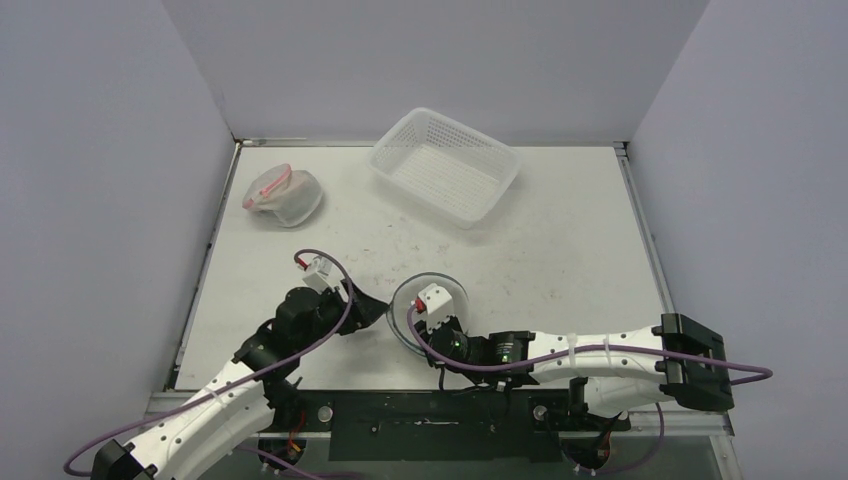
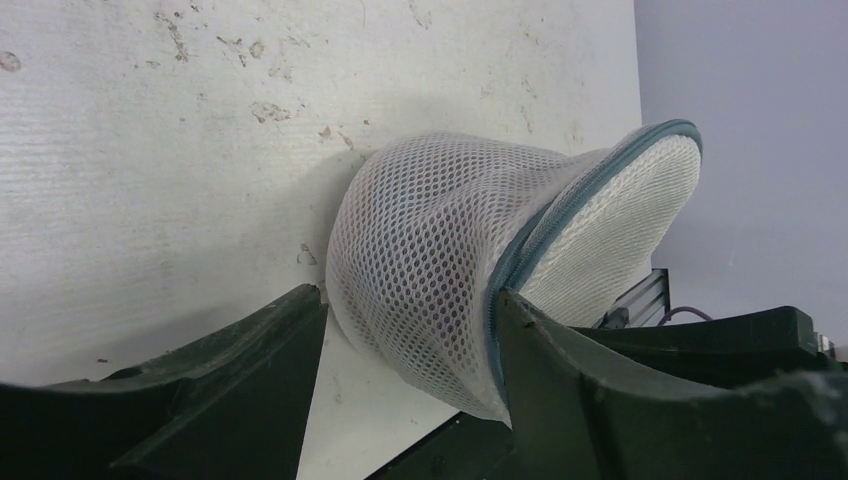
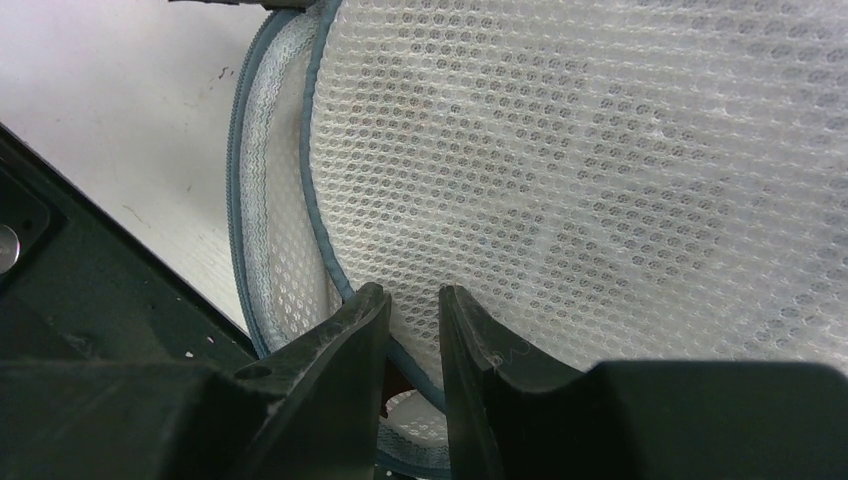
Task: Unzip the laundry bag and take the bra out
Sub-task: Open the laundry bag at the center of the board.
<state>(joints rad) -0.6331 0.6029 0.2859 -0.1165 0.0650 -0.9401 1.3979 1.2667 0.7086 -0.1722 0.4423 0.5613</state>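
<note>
Right gripper [image 3: 412, 300] nearly closed astride the zip [image 3: 318, 200] seam (pull grabbed? can't tell). Left gripper [image 2: 410, 300] is still closing on the laundry bag's mesh, at the near edge of the table [image 1: 560, 260]. Zip looks shut, bra not out: all steps left. Basket [image 1: 445, 165] sits far back, well apart.

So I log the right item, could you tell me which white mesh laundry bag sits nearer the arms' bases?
The round white mesh bag with a grey-blue zip; the other mesh bag, showing pink, lies far left.
</note>
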